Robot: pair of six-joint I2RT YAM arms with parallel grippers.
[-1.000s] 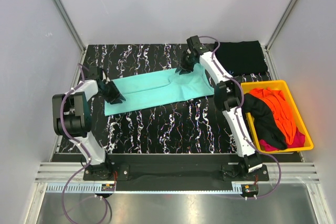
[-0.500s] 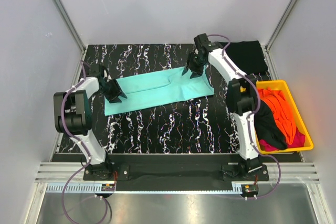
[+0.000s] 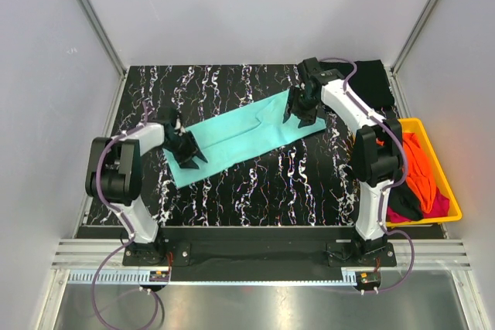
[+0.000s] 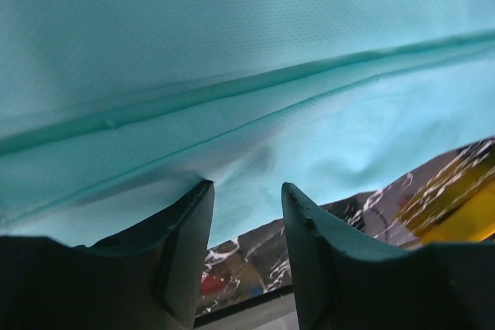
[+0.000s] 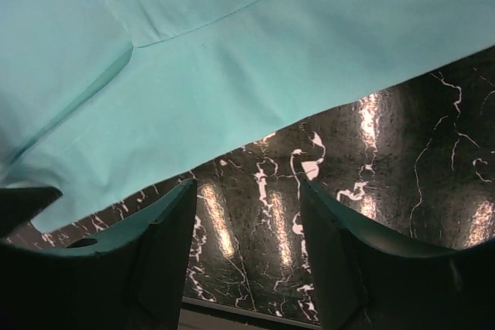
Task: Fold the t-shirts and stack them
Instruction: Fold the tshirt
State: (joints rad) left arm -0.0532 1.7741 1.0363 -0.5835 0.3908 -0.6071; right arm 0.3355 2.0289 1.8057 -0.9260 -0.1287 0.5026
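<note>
Spanning most of the top view, the black marble-look table (image 3: 255, 191) is carrying everything. The light teal t-shirt (image 3: 247, 125), folded into a long strip, is lying flat across the table's ctr, running diagonally from near-left to far-right. The L arm (image 3: 112, 171) and R arm (image 3: 348, 110) are reaching in from the near edge, one to each end of the strip.

The yellow bin (image 3: 455, 205) is sitting at the table's R edge, partly hidden behind the R arm, w/ an orange t-shirt (image 3: 421, 166), a bunched black t-shirt (image 3: 404, 203) and a magenta t-shirt (image 3: 439, 205) piled inside. A folded black t-shirt (image 3: 370, 83) is lying at the far-R corner, apart from the teal one.

The L gripper (image 3: 193, 161) is sitting over the strip's near-left end. In the L wrist view its fingers (image 4: 186, 245) are standing apart, teal hem just past the tips, nothing clamped btwn them. The R gripper (image 3: 303, 117) is sitting over the far-right end. In the R wrist view its fingers (image 5: 166, 245) are standing wide apart, bare table showing btwn them and the cloth edge just beyond, not gripped.
</note>
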